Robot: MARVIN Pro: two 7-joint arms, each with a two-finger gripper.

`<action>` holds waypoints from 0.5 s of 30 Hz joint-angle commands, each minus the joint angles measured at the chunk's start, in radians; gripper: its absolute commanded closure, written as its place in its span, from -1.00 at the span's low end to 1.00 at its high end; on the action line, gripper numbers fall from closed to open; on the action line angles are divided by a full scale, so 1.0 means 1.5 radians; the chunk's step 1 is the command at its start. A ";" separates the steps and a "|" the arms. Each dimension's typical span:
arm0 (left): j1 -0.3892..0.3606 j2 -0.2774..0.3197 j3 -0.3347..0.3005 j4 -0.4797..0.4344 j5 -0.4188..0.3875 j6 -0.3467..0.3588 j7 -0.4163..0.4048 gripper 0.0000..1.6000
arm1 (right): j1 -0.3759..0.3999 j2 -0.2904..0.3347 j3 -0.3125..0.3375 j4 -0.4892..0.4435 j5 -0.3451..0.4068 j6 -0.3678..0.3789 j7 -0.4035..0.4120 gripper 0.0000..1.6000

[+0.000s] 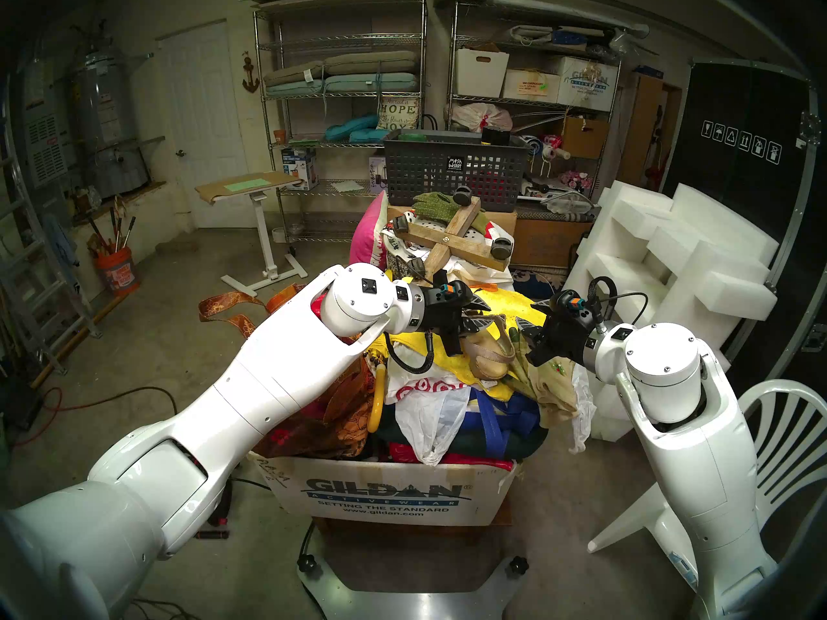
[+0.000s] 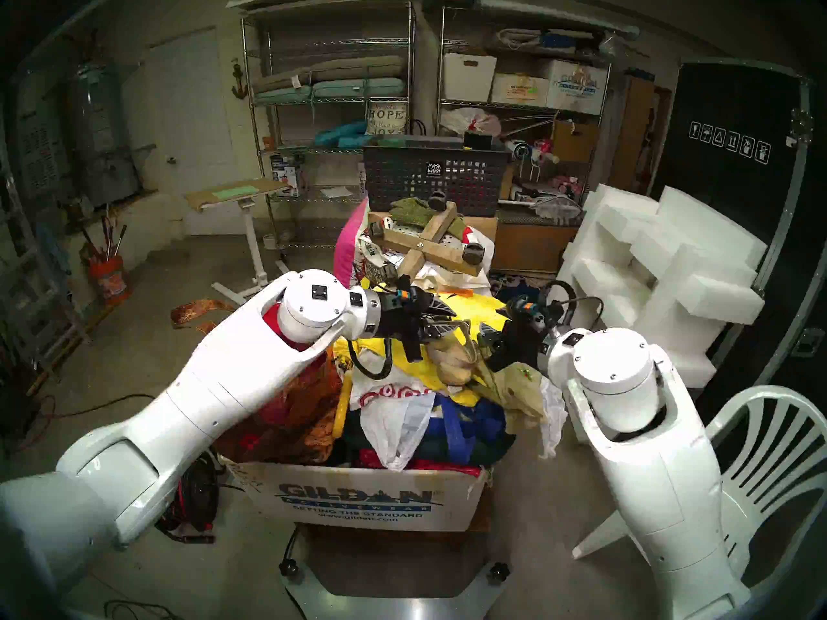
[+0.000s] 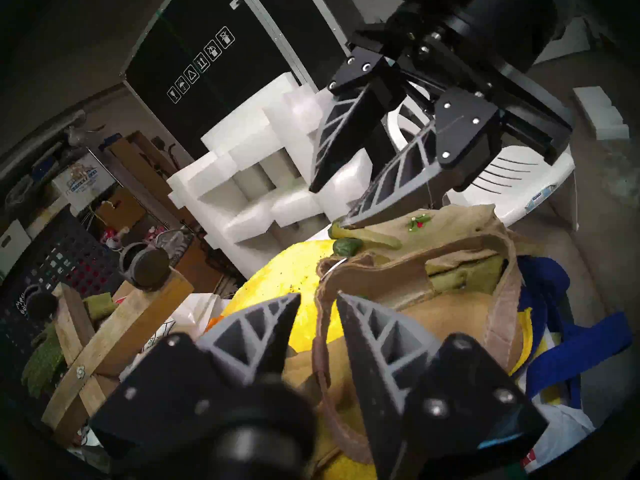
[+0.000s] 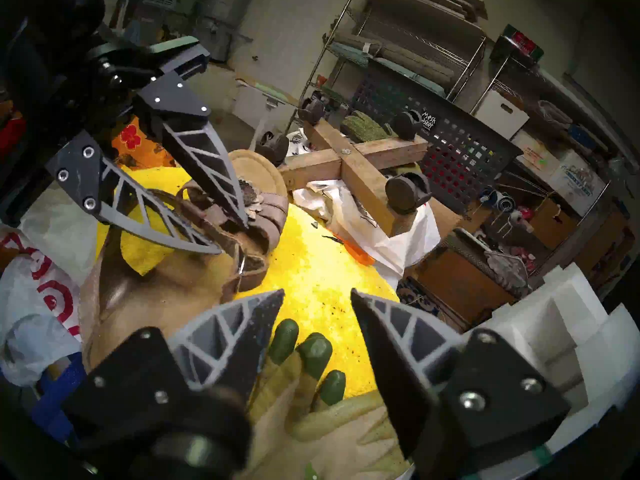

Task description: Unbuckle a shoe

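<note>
Right wrist view gives us the tan-beige strappy wedge sandal (image 4: 258,178) lying on a crumpled yellow cloth (image 4: 329,278), atop a heap of bags in a printed cardboard box (image 1: 389,498). The left gripper (image 4: 232,237) has its jaws parted astride the straps, one finger by the leather flower, the other near the small metal buckle ring (image 4: 242,261); we see a gap, so nothing is clenched. The right gripper (image 4: 317,292) hangs released and empty over a green-tipped work glove (image 4: 311,351).

We judge the sandal light, with a stiff wedge but thin, floppy straps. On this soft heap it would likely slide or roll if pulled. One hand should brace the wedge body while the other pinches the strap's free end just beside the buckle.

Its long axis runs away from the robot, heel nearest us and toe toward the wooden caster cross (image 4: 349,157). It seems tipped partly sideways.
</note>
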 commanded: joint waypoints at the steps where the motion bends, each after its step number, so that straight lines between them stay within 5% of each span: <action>1: -0.012 -0.009 0.003 -0.008 0.002 -0.003 -0.002 0.06 | -0.002 -0.002 0.003 -0.020 -0.001 0.003 -0.004 -0.29; 15: -0.004 -0.001 0.004 -0.014 0.004 0.002 0.008 0.07 | -0.014 0.000 0.013 -0.032 0.003 0.002 -0.006 -0.30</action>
